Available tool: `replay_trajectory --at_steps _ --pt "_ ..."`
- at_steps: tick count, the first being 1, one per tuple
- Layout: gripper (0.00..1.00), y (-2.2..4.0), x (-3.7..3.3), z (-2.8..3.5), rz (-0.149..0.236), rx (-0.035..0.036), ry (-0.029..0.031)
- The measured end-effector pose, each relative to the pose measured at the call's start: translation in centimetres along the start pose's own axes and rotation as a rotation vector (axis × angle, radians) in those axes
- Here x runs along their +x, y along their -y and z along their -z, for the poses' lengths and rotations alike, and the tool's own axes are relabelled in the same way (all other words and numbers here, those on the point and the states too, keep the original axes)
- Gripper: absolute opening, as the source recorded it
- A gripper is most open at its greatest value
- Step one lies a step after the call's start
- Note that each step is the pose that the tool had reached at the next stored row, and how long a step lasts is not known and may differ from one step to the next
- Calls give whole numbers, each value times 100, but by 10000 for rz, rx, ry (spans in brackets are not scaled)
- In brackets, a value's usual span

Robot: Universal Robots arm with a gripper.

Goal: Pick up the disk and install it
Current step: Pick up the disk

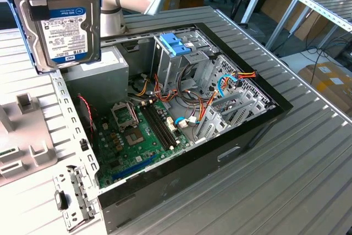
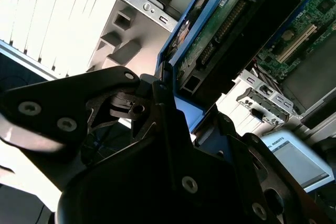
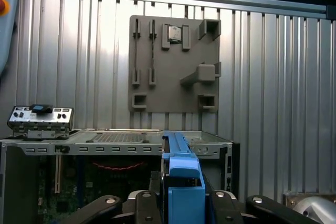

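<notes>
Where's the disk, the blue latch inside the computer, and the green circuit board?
disk point(image 1: 69, 34): exterior view, on its white label.
blue latch point(image 1: 176, 43): exterior view, on its slotted top.
circuit board point(image 1: 124, 152): exterior view, on bare green surface.

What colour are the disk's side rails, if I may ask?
Blue, clearest on the disk in the first wrist view.

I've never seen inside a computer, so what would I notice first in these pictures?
First comes the hard drive with its white and blue label, up in the air at the exterior view's upper left. The black claw grips it, squeezing its blue rail in the first wrist view. In the middle of the exterior view sits the open computer case, with a green motherboard and coloured wires inside.
</notes>
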State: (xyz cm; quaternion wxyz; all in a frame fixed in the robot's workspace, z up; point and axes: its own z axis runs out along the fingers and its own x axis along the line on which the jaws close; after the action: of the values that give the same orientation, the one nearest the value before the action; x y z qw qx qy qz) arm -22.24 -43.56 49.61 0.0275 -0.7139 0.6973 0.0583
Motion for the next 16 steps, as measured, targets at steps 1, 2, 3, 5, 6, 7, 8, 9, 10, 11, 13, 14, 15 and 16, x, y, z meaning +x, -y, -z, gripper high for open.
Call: replay_trajectory --at_steps 1,2,3,5,6,7,8,9,10,11,13,14,15,16 --pt "37 9 4 1 0 0 0" --pt "37 12 5 1 0 0 0" --pt "37 16 6 1 0 0 0" --pt "37 26 10 2 0 0 0" --pt "37 33 12 2 0 0 0" --pt "37 37 14 2 0 0 0" --pt "37 41 15 3 0 0 0" --pt "37 47 16 3 0 0 0" --pt "37 52 17 3 0 1 0" --pt "37 61 19 4 0 0 0" --pt "37 85 24 5 1 0 0" --pt "37 95 26 5 0 0 0" --pt "37 99 27 6 0 0 0" --pt "37 103 28 6 0 1 0"
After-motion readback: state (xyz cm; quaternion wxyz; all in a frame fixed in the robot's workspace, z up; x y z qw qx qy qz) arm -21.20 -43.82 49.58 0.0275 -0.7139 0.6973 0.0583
